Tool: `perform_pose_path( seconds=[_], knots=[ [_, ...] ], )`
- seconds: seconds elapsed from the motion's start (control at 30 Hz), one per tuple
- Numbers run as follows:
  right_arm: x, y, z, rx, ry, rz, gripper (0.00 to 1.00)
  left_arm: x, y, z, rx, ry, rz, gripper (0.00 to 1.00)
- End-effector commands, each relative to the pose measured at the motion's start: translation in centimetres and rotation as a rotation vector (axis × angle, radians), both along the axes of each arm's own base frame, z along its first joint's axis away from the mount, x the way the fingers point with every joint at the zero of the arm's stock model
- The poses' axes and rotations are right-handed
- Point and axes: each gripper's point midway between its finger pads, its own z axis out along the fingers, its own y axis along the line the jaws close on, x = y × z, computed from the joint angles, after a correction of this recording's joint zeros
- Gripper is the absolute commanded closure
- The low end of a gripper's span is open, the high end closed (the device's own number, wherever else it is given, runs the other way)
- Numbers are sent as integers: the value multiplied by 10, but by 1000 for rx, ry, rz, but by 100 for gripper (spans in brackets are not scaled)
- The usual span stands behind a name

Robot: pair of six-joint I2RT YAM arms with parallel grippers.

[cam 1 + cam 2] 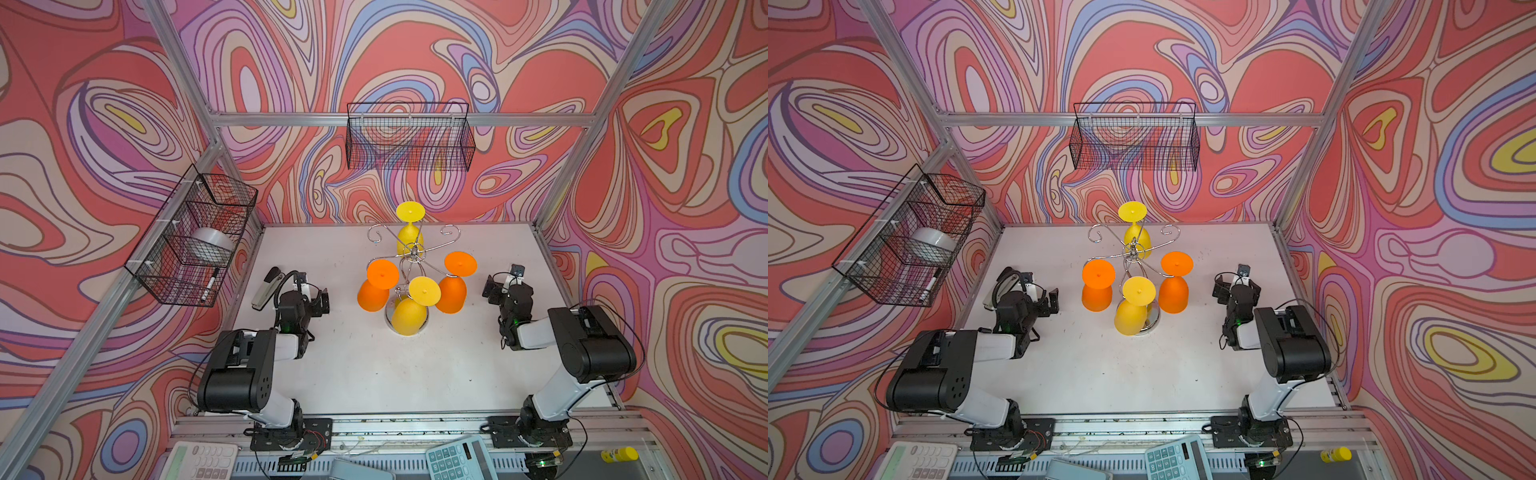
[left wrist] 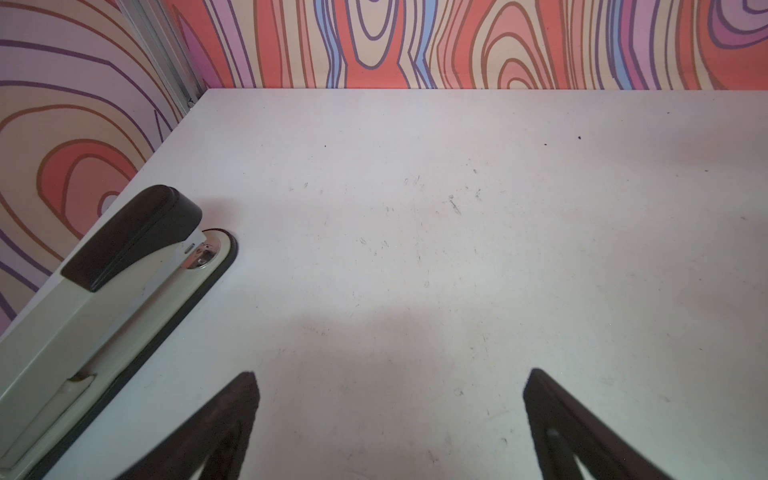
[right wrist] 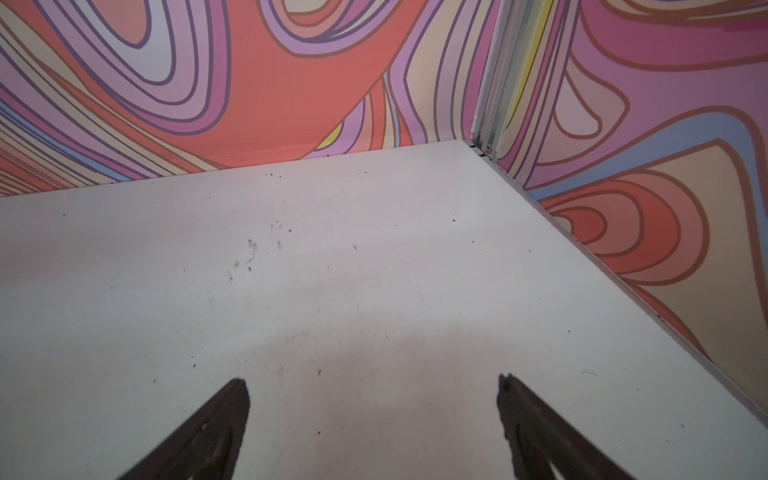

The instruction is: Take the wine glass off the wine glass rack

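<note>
Rack: chrome stand (image 1: 413, 250) on the white table (image 1: 374, 374), centre toward the back wall, between the two arms.
Glasses: four hang bowl-down from the hooks: back yellow glass (image 1: 410, 212), left orange glass (image 1: 372, 296), right orange glass (image 1: 452, 296), front yellow glass (image 1: 409, 319).
Left gripper (image 2: 391, 374): jaws wide, empty, low over the table near a stapler (image 2: 124, 286), apart from the rack.
Right gripper (image 3: 373, 378): jaws wide, empty, over bare table right of the rack.

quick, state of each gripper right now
left gripper: open, holding nothing
right gripper: open, holding nothing
</note>
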Motion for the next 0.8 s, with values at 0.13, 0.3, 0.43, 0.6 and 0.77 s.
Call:
perform_pose_path(
  seconds=[0.13, 0.3, 0.43, 0.6, 0.77],
  knots=[
    [-3, -6, 14, -14, -29, -26, 2, 5, 15, 12, 12, -19, 92, 0],
    [0, -16, 30, 1, 48, -102, 4, 9, 29, 22, 14, 51, 174, 0],
    [1, -24, 47, 41, 67, -167, 6, 16, 33, 48, 12, 59, 190, 0],
    [2, -32, 80, 96, 52, -238, 7, 23, 38, 73, -14, 133, 240, 2],
    [0, -30, 112, 138, 37, -242, 7, 23, 33, 108, -100, 161, 261, 1]
  ],
)
